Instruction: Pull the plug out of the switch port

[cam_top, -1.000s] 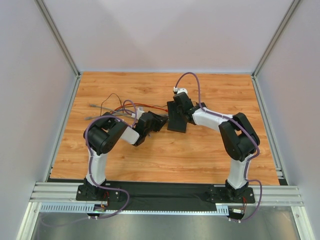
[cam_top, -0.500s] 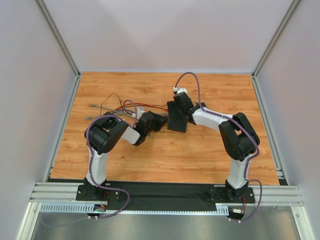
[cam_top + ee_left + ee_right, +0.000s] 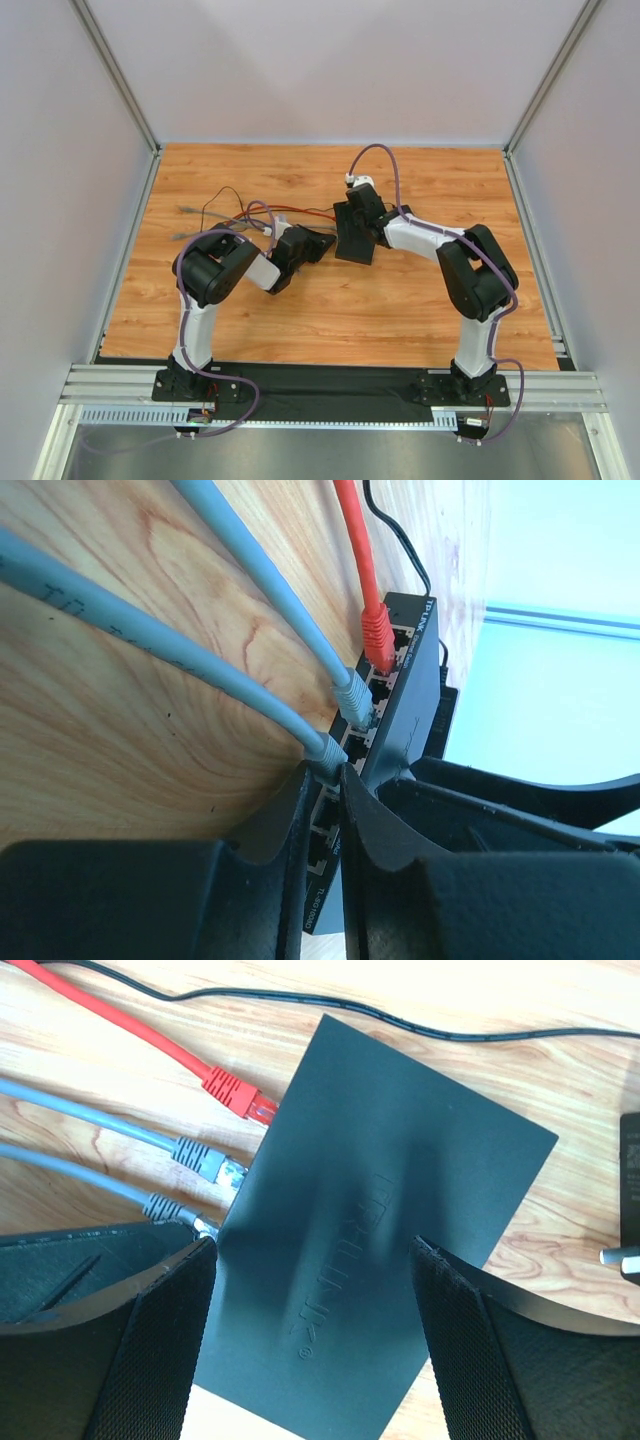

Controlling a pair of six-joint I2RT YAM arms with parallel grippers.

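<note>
The switch is a flat black box lying mid-table, its port edge facing left. Three cables are plugged into it: a red plug, a grey plug and a lower grey plug. My left gripper is shut on that lower grey plug right at its port, one fingertip on each side. The same plug shows at the middle of the switch's port edge. My right gripper stands open over the switch's top face, its fingers spread less wide than the box.
Grey, red and black cables trail left across the wooden table. A thin black power lead runs behind the switch. A small black power adapter lies to its right. Grey walls enclose the table.
My left gripper's jaws have closed onto the lower grey plug and the left arm has shifted slightly. The right arm and the switch have not moved.
</note>
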